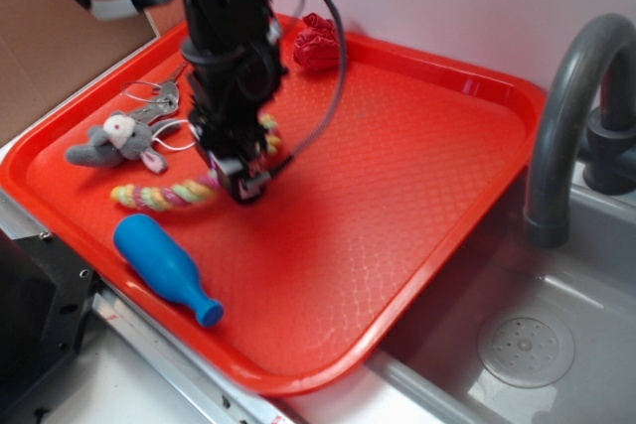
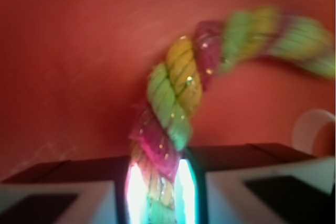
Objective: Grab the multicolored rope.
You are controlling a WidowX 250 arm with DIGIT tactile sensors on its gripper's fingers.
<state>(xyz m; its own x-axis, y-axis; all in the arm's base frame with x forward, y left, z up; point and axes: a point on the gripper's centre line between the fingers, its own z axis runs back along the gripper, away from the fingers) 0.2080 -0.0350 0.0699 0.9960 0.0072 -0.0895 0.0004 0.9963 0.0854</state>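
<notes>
The multicolored rope (image 1: 164, 194) is a thick twisted cord of pink, yellow, green and white strands on the red tray (image 1: 397, 146). One end lies left of my gripper (image 1: 241, 178), and the far part curls up behind it. In the wrist view the rope (image 2: 176, 103) rises from between my two fingers and bends off to the right. My gripper (image 2: 157, 192) is shut on the rope, with a finger pressed to each side of it. The arm hides the rope's middle in the exterior view.
A grey plush mouse (image 1: 114, 141) with a keyring (image 1: 157, 98) lies left of the gripper. A blue bottle (image 1: 164, 267) lies near the tray's front edge. A red crumpled cloth (image 1: 316, 45) sits at the tray's back. A sink (image 1: 527, 345) and grey tap (image 1: 576, 116) are at right.
</notes>
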